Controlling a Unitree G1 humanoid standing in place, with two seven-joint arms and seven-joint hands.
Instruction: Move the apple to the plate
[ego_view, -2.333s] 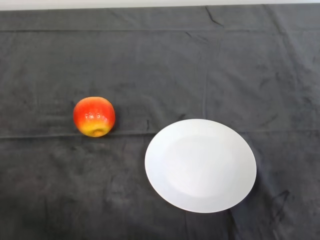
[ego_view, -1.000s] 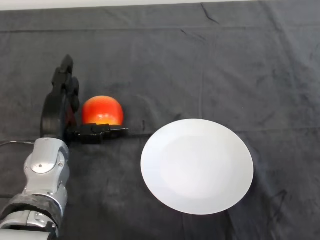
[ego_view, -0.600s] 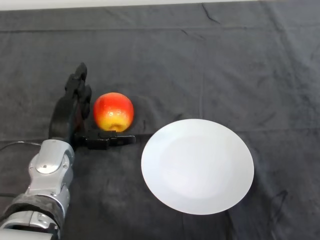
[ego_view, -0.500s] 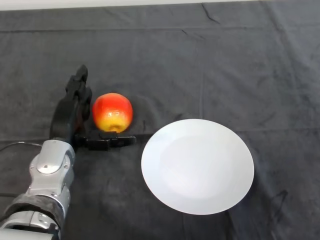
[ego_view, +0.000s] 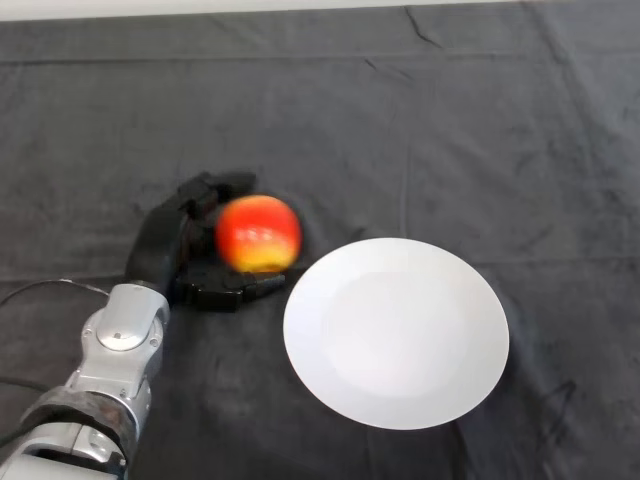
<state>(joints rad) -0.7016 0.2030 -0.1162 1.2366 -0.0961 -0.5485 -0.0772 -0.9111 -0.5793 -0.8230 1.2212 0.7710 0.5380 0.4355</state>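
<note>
Apple (ego_view: 259, 233) within curled hand (ego_view: 172, 245)

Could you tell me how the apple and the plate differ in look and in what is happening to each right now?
The apple is round, red and yellow; the plate is flat, plain white and far wider. The robot hand curls round the apple from its left side, while nothing touches the plate. The apple sits just left of the plate's rim, not on it; the plate holds nothing. Both are over the dark cloth.

apple (ego_view: 259, 233): just left of the plate (ego_view: 396, 331), near its rim
hand (ego_view: 170, 245): left of the apple, touching it
plate: on the table (ego_view: 480, 130)
</note>
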